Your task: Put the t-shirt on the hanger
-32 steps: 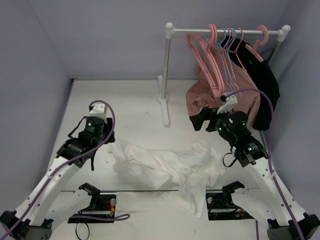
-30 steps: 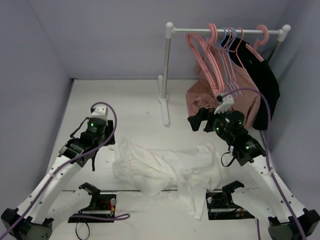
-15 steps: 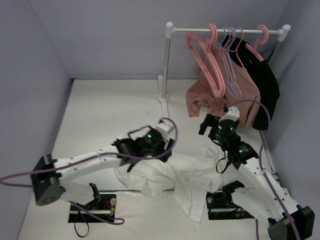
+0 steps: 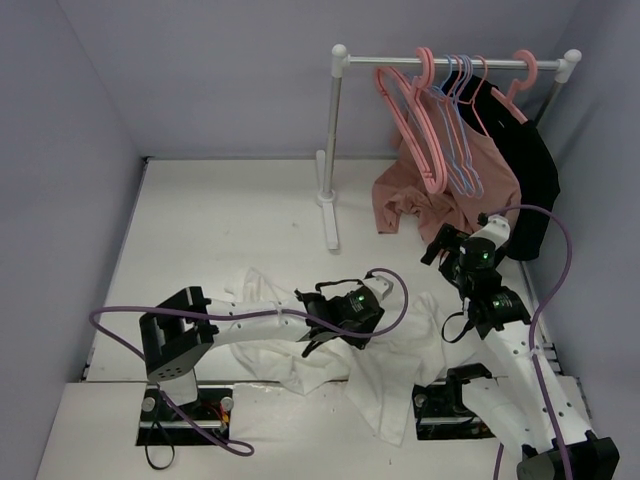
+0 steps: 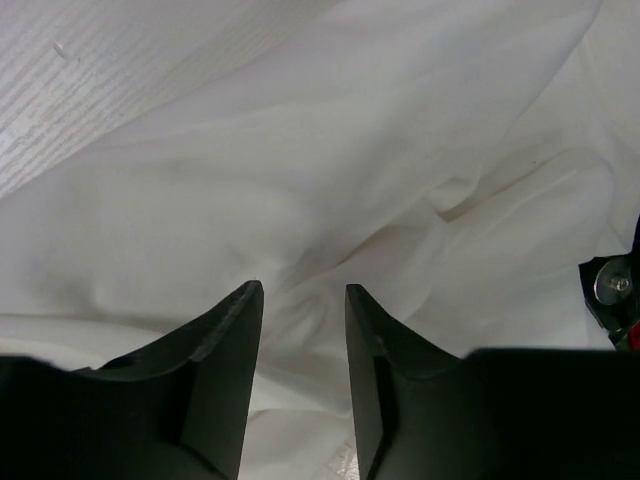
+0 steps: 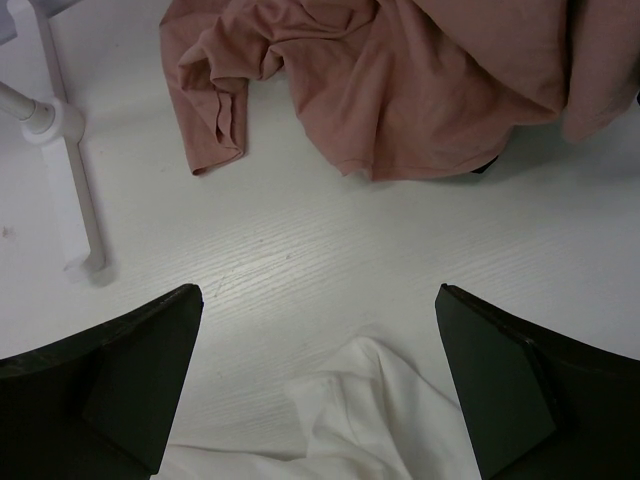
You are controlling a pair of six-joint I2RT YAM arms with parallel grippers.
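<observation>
The white t-shirt (image 4: 300,355) lies crumpled on the table near the front. My left arm reaches across it, and my left gripper (image 4: 335,325) points down into its middle. In the left wrist view the left gripper (image 5: 300,288) is open with a narrow gap just above the t-shirt (image 5: 330,150), gripping no cloth. My right gripper (image 4: 442,250) hangs wide open and empty behind the shirt's right end. In the right wrist view the right gripper (image 6: 320,300) is above bare table, with a corner of the t-shirt (image 6: 370,400) below it. The light-blue hanger (image 4: 462,130) hangs on the rail.
The white rack (image 4: 330,150) stands at the back right, its foot (image 6: 70,200) to the left in the right wrist view. It holds pink hangers (image 4: 415,120), a dusty-pink top (image 4: 440,195) trailing onto the table (image 6: 400,80) and a black garment (image 4: 525,170). Walls close both sides.
My left arm has swung from the table's left side across to the shirt's middle, and its jaws have narrowed. My right gripper has drawn back to the right, towards the pink top.
</observation>
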